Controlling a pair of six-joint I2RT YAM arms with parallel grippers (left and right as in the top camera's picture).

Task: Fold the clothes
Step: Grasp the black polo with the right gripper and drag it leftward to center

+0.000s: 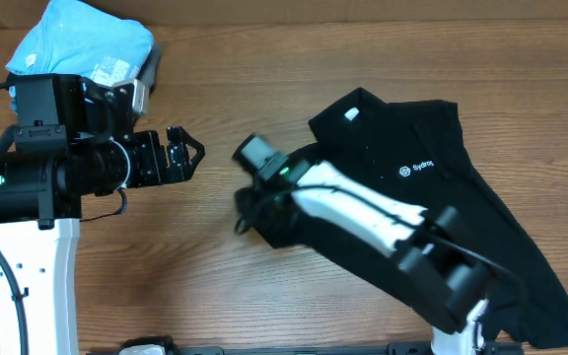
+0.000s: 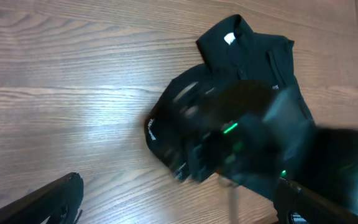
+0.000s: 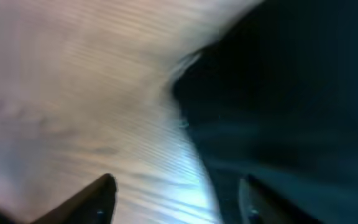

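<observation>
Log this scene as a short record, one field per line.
shirt: shirt, black, front up, lying unfolded on the table, edge nearest the left arm bunched
left gripper: left gripper open, over bare wood, apart from the shirt
right gripper: right gripper open, at the shirt's bunched edge; view blurred, contact cannot be told
other cloth: light-blue garment, far corner beside the left arm
fold: none visible yet
</observation>
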